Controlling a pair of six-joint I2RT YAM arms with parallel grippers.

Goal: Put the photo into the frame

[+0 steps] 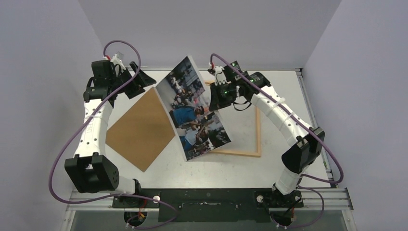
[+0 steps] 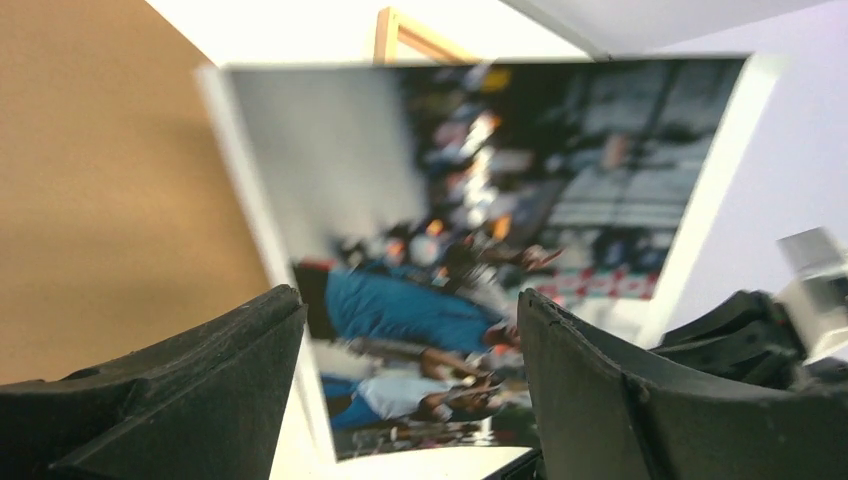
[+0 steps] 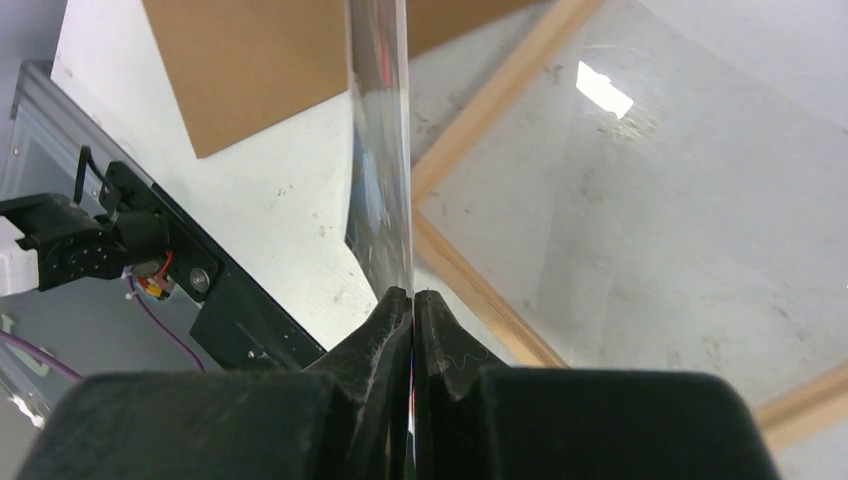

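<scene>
One photo (image 1: 195, 108) edge in right claw (image 3: 412, 300), left claw (image 2: 408, 300) parted, apart

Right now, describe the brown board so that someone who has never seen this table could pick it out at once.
On the white table, look left of centre, beside the left arm. The board lies flat there, turned like a diamond. Unlike the open wooden frame and the colourful photo to its right, it is one solid plain brown sheet.
</scene>
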